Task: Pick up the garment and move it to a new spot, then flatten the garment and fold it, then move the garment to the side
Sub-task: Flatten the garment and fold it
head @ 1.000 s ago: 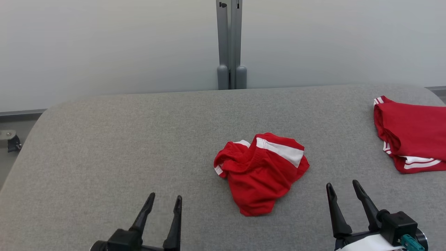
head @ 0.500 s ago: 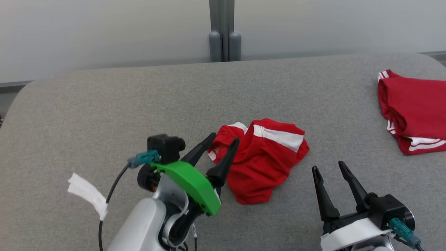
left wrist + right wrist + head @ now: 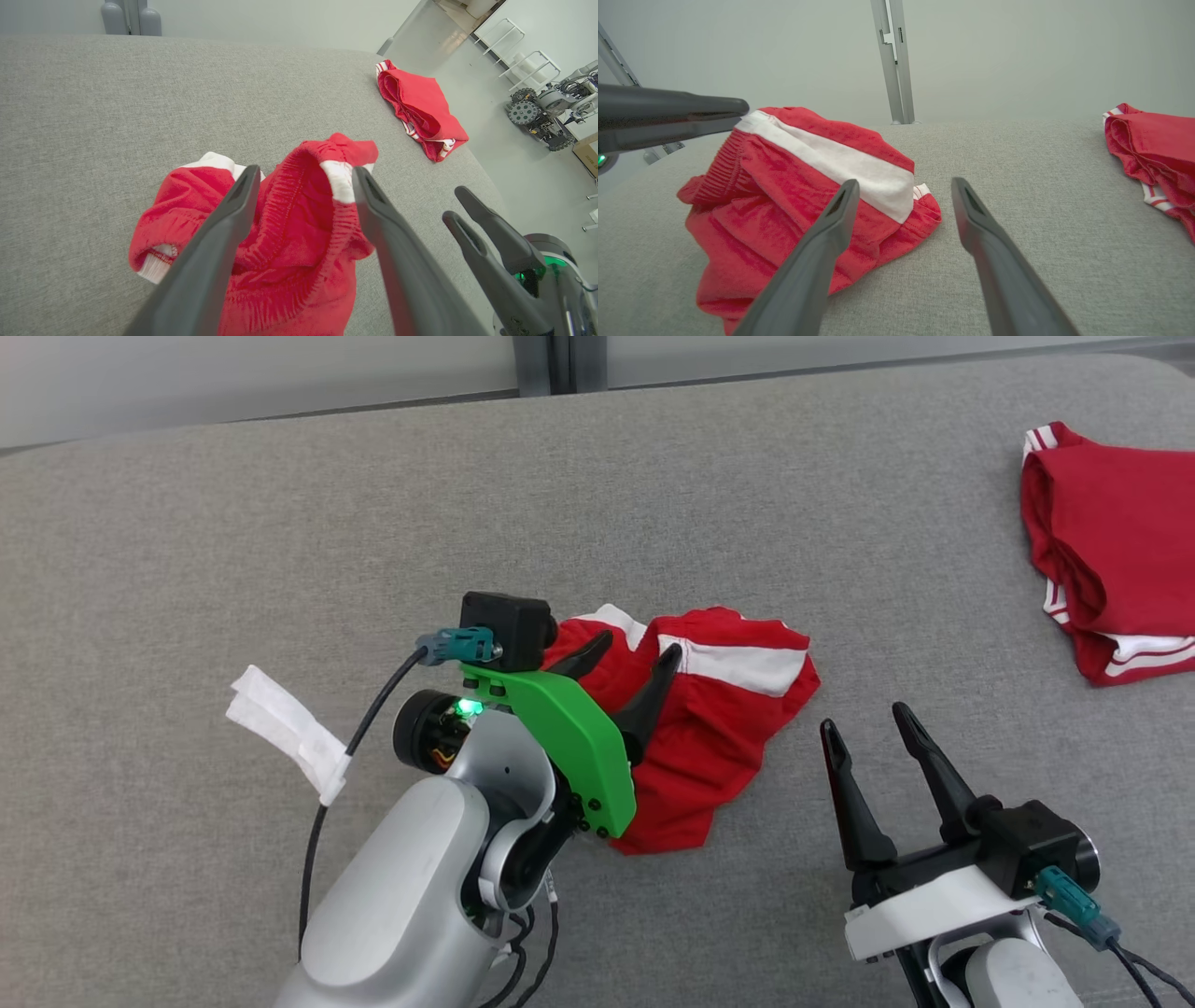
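The garment (image 3: 719,728) is a pair of red shorts with white bands, lying crumpled on the grey padded table (image 3: 280,523). My left gripper (image 3: 637,646) stands open over its left part. In the left wrist view the gripper (image 3: 306,170) straddles the gathered red waistband of the garment (image 3: 299,233). I cannot tell whether the fingers touch the cloth. My right gripper (image 3: 864,719) is open and empty, just right of the garment and apart from it. In the right wrist view, that gripper (image 3: 904,182) points past the garment's (image 3: 784,186) right edge.
A second red garment (image 3: 1111,569) with white stripes lies folded at the table's far right edge (image 3: 1153,135). A white tape tag (image 3: 280,723) hangs on my left arm's cable. Bare grey table stretches to the left and behind. Beyond the right edge stands a wheeled robot (image 3: 537,112) on the floor.
The head camera has tilted down. My left arm has come forward and to the right, its open fingers now over the garment's left part. The right gripper has moved a little toward the garment and down.
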Controlling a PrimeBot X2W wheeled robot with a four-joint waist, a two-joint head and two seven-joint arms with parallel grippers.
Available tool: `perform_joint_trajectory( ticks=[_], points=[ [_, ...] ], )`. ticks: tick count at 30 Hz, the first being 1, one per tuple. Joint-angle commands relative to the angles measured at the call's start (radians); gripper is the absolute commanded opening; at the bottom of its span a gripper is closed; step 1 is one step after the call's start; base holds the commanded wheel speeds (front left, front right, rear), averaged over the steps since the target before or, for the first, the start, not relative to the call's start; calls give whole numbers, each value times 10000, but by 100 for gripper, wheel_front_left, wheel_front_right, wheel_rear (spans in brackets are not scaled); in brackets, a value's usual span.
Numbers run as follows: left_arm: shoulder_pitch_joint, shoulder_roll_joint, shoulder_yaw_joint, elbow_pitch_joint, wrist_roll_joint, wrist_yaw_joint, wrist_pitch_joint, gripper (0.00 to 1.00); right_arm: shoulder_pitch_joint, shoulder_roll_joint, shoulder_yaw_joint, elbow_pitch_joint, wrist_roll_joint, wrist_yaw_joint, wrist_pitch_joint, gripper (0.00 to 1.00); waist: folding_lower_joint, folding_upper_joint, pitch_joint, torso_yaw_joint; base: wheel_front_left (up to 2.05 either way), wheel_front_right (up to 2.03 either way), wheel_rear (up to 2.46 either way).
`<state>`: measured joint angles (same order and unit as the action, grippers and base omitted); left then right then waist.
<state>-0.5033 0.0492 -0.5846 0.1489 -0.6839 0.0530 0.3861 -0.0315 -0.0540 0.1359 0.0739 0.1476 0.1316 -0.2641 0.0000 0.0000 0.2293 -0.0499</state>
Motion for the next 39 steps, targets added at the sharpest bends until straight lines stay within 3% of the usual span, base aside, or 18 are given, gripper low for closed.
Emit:
perform_joint_trajectory(
  ticks=[1,6,7,8,9,10,22,27,31,39],
  points=[
    [-162,79,-50,74,74,64,42,100,-112,-14,-39,2,38,-20,-1,100,0,0,253,-278,0,0,0],
    [-208,169,-63,126,96,72,52,100,-129,15,-82,28,83,-21,-1,100,0,0,336,-416,0,0,0],
    [-219,190,-78,128,100,68,80,50,-130,17,-107,32,90,-19,-1,100,0,0,347,-448,0,0,0],
    [-221,191,-91,131,75,63,101,37,-132,20,-126,34,92,-19,-1,100,0,0,354,-471,0,0,0],
    [-218,201,-99,125,39,67,149,9,-144,26,-137,37,89,-19,-1,100,0,0,361,-501,0,0,0],
    [-216,205,-123,118,10,46,194,0,-155,27,-148,44,99,-19,-1,100,0,0,365,-522,0,0,0],
    [-164,238,-309,-40,-501,-148,972,0,-303,32,-50,57,466,-19,-1,100,0,0,360,-858,0,0,0],
    [-491,119,-282,-400,-964,-592,618,0,-281,32,-41,99,560,-19,-1,100,0,0,281,-985,0,0,0],
    [-1433,61,-345,-687,-1511,-910,824,0,-302,32,-23,146,566,-19,-1,100,0,0,90,-1095,0,0,0],
    [-3978,27,52,-1013,-2168,-934,1626,0,7,33,-132,193,517,-19,0,100,0,0,-551,-1121,0,0,0]
  ],
)
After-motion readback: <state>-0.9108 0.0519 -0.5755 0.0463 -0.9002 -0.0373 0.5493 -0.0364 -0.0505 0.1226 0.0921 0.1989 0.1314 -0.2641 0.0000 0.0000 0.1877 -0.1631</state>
